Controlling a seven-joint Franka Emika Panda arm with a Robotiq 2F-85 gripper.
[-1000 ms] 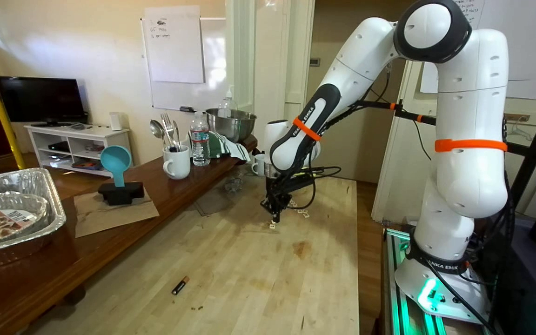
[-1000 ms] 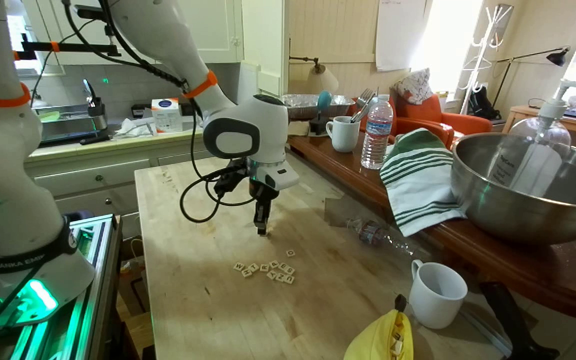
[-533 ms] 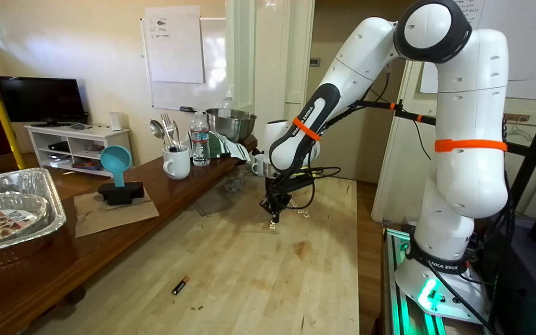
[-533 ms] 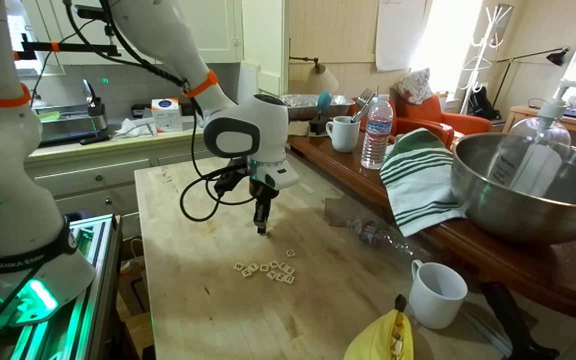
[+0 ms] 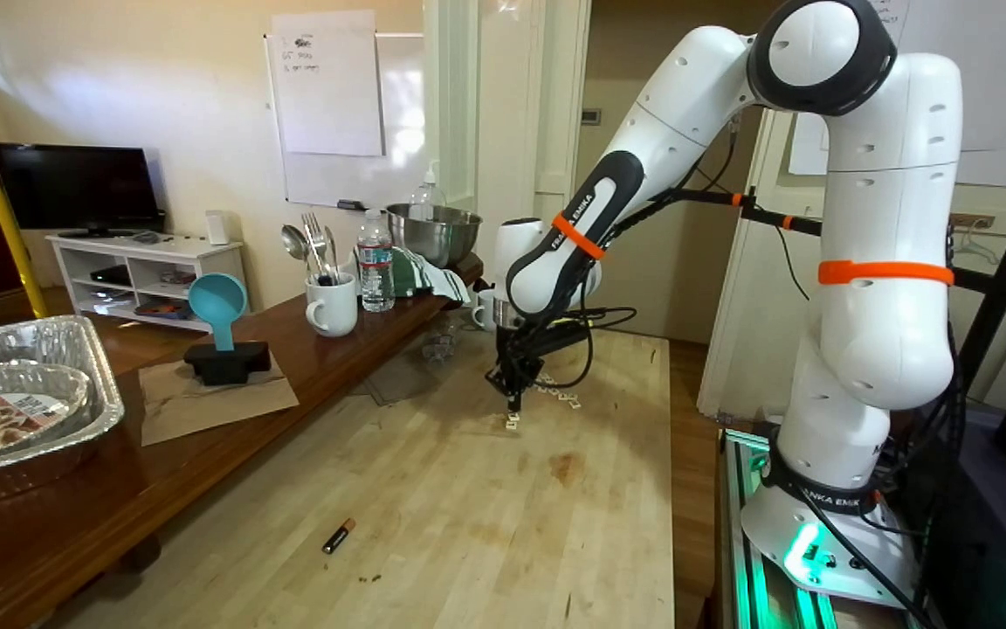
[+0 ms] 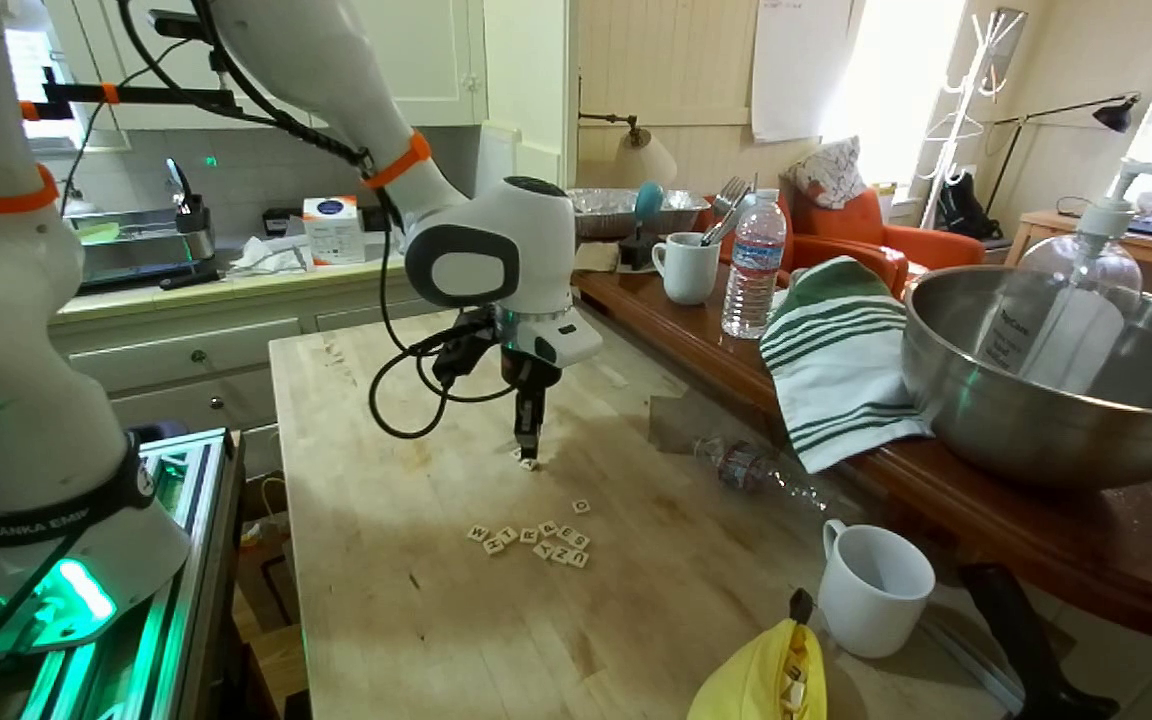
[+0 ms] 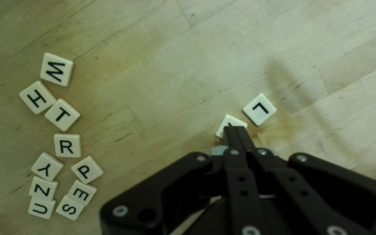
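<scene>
Tool (image 7: 236,128) pressed together over half-hidden cream square plastic-looking tile (image 7: 227,122), inside edges of pale wooden worktop (image 6: 386,630); light, level nudging advised.

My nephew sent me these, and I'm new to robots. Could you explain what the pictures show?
That's a mostly white robot arm with a black claw at its end, like a pincer. The wide pictures are taken from two places outside the robot; the close-up is the wrist view, looking past the claw. On the wooden table lie letter tiles, a battery and a yellow pouch. The claw is shut, with nothing visibly held. In the close-up it partly covers one tile, beside an L tile; whether it touches, I can't tell.
</scene>
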